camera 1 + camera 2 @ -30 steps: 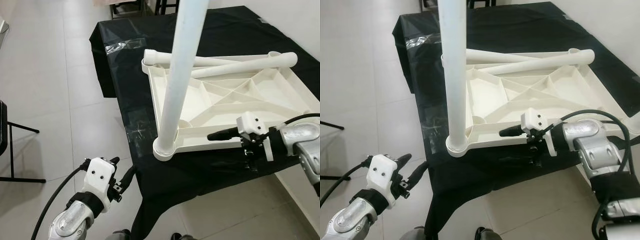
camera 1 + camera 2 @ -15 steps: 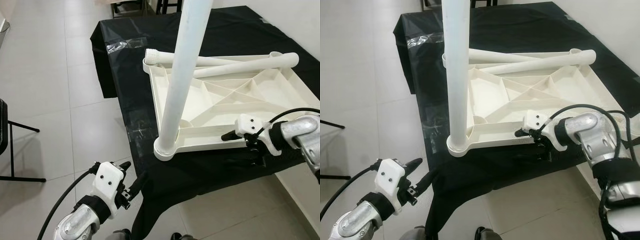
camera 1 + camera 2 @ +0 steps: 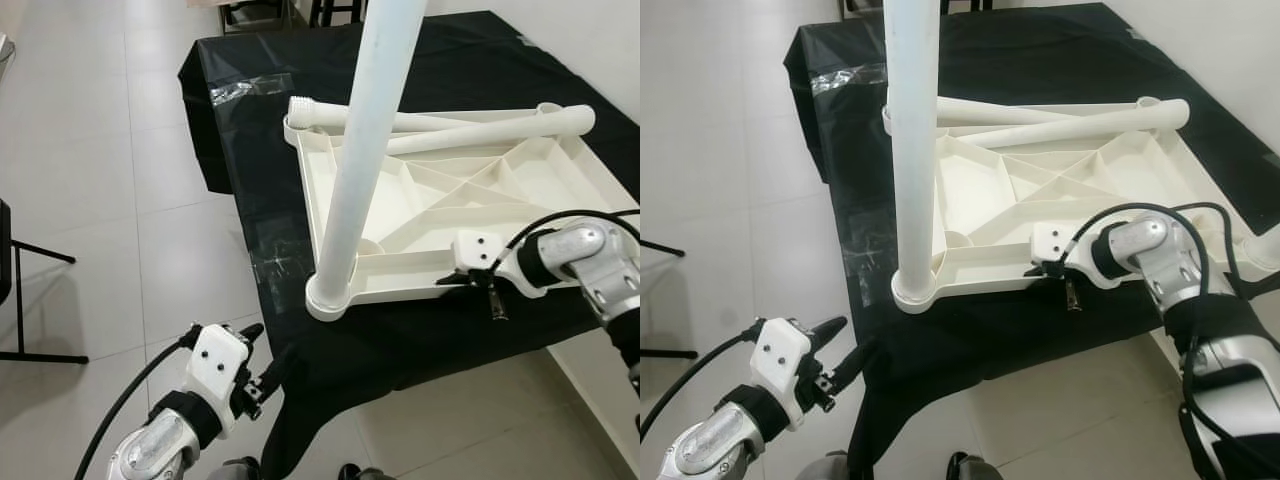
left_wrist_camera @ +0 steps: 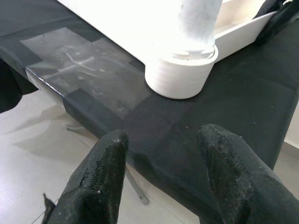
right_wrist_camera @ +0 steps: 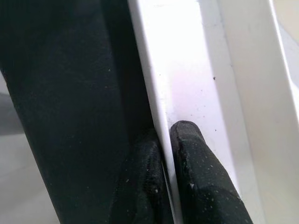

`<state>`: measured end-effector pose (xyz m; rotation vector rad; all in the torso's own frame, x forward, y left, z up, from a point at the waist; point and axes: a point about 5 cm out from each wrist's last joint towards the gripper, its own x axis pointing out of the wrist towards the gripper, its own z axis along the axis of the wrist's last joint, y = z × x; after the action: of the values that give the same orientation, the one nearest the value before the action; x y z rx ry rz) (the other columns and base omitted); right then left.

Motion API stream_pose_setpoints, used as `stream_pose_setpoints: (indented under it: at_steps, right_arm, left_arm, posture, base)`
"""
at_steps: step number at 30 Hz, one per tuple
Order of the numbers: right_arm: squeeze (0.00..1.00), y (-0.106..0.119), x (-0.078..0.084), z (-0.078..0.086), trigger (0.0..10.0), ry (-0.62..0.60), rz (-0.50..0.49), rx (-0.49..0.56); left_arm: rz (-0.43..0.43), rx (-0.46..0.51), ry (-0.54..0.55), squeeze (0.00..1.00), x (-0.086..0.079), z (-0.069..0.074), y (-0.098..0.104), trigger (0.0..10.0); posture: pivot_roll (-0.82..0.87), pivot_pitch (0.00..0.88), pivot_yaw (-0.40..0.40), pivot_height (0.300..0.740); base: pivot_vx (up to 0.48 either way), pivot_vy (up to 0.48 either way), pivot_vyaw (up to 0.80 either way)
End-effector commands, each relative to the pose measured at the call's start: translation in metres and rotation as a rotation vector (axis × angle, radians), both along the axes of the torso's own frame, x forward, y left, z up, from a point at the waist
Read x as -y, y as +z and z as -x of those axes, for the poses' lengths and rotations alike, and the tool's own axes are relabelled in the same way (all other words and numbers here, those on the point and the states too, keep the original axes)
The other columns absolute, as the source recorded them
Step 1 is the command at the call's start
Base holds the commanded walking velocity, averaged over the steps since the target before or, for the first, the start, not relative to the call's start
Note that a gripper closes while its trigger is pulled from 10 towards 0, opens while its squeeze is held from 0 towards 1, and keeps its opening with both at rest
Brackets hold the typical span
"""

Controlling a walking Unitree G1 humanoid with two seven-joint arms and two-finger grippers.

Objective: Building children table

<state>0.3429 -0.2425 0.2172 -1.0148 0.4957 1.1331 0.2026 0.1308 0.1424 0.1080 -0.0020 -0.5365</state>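
**Right end effector pinches the tabletop rim; tall leg makes any tug risky**

The white tabletop [image 3: 470, 200] lies upside down on the table [image 3: 420, 60], which is draped in black cloth, its ribbed underside facing up. One leg [image 3: 365, 150] stands upright in the near corner socket [image 3: 330, 297], close to the table's edge. Two loose legs [image 3: 470, 125] lie across the far side of the tabletop.

The right end effector [image 3: 1058, 270] is at the tabletop's near rim, and the right wrist view shows its fingers [image 5: 196, 158] clenched on that thin rim wall, one on each side. The left end effector [image 3: 262, 360] is at the table's near corner, fingers spread and holding nothing; in its wrist view the socket sits just ahead of it.

What could go wrong, as I judge it:
- The grip is on a narrow, smooth plastic edge. A pull or twist could let the fingers slide off.
- Dragging the tabletop toward the robot would carry the socket corner past the table's edge; with the tall leg's weight there, the piece could tip off.
- A jolt may rock the upright leg if it is not fully seated; I cannot tell whether it is.
- The loose legs could roll off if the tabletop tilts.
- The cloth may bunch and drag along.
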Motion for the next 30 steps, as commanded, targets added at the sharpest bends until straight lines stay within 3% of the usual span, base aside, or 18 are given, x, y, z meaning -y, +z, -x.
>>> stream_pose_setpoints:
  at_steps: [1,3,7,12,20,24,30]
  right_arm:
    - [0.0,-0.005,-0.004,-0.003,0.0,-0.002,-0.003,0.029]
    - [0.0,-0.004,-0.01,-0.005,0.0,0.048,0.007,0.061]
    - [0.0,0.007,-0.049,-0.012,0.0,0.281,-0.043,0.276]
    - [0.0,0.013,-0.068,-0.02,0.0,0.365,0.003,0.361]
    - [0.0,0.02,-0.083,-0.021,0.0,0.439,0.005,0.386]
    - [0.0,0.022,-0.101,-0.014,0.0,0.581,-0.032,0.4]
    - [0.0,0.023,-0.103,-0.016,0.0,0.597,-0.017,0.427]
  left_arm:
    - [-0.001,-0.018,-0.009,0.0,0.0,0.004,-0.002,10.0]
    - [-0.002,-0.019,-0.009,0.0,0.0,0.004,-0.002,10.0]
    - [-0.005,-0.022,-0.013,0.0,0.0,0.005,-0.003,10.0]
    - [-0.008,-0.024,-0.013,0.0,0.0,0.006,-0.003,10.0]
    - [-0.01,-0.027,-0.009,0.0,0.0,0.008,-0.003,10.0]
    - [-0.011,-0.034,-0.007,0.0,-0.001,0.01,-0.004,10.0]
    - [-0.01,-0.037,-0.011,0.0,0.0,0.01,-0.004,10.0]
  posture:
    - [0.1,0.257,-0.096,0.74]
    - [0.1,0.256,-0.095,0.74]
    - [0.1,0.256,-0.092,0.74]
    - [0.11,0.258,-0.097,0.74]
    - [0.11,0.264,-0.102,0.74]
    - [0.11,0.271,-0.102,0.74]
    - [0.11,0.271,-0.099,0.74]
  base:
    - [0.0,0.0,0.0]
    - [0.0,0.0,0.0]
    - [0.0,0.0,0.0]
    - [0.0,0.0,0.0]
    - [0.0,0.0,0.0]
    - [0.0,0.0,0.0]
    - [0.0,0.0,0.0]
